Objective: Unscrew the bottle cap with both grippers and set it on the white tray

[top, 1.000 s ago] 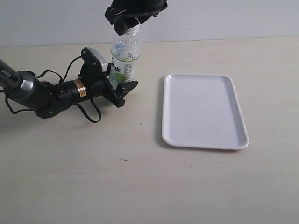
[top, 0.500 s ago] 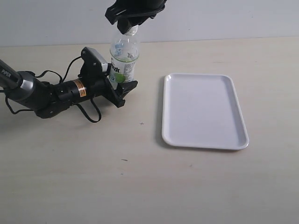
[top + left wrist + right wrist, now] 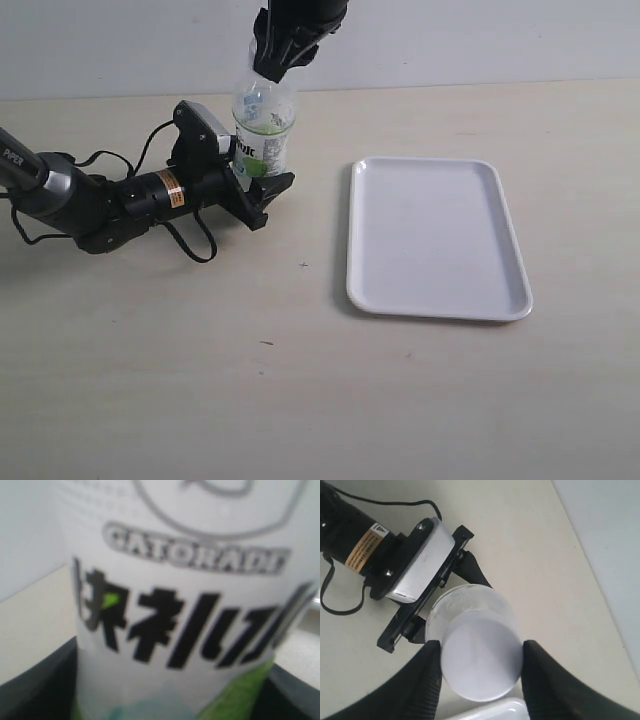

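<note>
The clear bottle (image 3: 262, 130) with its lime label stands on the table, leaning slightly. My left gripper (image 3: 255, 176) lies low on the table, shut round the bottle's lower body. In the left wrist view the label (image 3: 175, 605) fills the picture, with a black finger (image 3: 35, 690) on each side. My right gripper (image 3: 272, 62) comes down from above, shut on the bottle cap (image 3: 481, 657), with both ribbed pads (image 3: 422, 685) pressed to its sides. In the exterior view the fingers hide the cap. The white tray (image 3: 437, 312) lies to the right, with nothing on it.
The left arm's black cables (image 3: 190, 240) loop on the table beside its copper-banded wrist (image 3: 170, 188). A pale wall (image 3: 500, 40) runs behind the table. A corner of the tray (image 3: 490, 712) shows under the cap in the right wrist view.
My right gripper has turned about the bottle's top and closed onto the cap. The bottle's top has shifted slightly left. The left arm has not moved.
</note>
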`<state>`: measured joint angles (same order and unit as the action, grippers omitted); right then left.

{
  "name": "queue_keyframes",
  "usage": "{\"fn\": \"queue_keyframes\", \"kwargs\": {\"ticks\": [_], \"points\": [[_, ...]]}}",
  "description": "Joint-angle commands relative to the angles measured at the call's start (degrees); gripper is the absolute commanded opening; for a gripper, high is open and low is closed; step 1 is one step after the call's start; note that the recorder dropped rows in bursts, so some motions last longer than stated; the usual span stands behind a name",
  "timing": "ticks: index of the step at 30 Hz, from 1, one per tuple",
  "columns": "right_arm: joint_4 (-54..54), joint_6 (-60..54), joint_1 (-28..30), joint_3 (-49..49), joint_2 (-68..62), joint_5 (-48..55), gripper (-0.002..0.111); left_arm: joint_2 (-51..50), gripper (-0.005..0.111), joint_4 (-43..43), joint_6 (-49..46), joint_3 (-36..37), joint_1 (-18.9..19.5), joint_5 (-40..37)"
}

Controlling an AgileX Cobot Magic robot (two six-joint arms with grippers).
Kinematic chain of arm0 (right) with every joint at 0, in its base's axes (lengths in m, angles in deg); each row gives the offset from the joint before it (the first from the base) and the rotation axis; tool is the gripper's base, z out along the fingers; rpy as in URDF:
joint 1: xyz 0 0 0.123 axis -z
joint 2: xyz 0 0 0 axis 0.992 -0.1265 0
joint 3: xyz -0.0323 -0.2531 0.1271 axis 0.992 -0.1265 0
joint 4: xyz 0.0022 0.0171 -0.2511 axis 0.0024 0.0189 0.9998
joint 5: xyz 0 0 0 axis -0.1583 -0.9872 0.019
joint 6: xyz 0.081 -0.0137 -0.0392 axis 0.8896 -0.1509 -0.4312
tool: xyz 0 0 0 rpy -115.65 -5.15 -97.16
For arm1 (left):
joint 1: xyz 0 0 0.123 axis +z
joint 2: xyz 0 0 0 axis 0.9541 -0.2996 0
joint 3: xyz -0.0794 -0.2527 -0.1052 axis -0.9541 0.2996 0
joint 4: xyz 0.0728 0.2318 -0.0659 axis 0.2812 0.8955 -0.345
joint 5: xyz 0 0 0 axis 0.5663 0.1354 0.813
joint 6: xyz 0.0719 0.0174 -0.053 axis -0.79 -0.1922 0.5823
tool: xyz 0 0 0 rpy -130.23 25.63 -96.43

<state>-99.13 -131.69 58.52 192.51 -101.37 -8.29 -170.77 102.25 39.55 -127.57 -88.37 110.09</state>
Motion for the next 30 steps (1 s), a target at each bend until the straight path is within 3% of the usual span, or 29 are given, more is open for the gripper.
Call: {"fn": "queue_keyframes", "kwargs": {"ticks": [1,18,30], "points": [[1.2,-10.4,0.1,0.1,0.2,-0.5,0.0,0.2,0.0,-0.6,0.2,0.3,-0.2,0.7],[-0.2,-50.5,0.1,0.1,0.2,-0.6,0.0,0.2,0.0,-0.6,0.2,0.3,-0.2,0.7],[-1.1,-66.3,0.1,0.1,0.2,-1.4,0.0,0.2,0.0,-0.9,0.2,0.3,-0.2,0.7]]}}
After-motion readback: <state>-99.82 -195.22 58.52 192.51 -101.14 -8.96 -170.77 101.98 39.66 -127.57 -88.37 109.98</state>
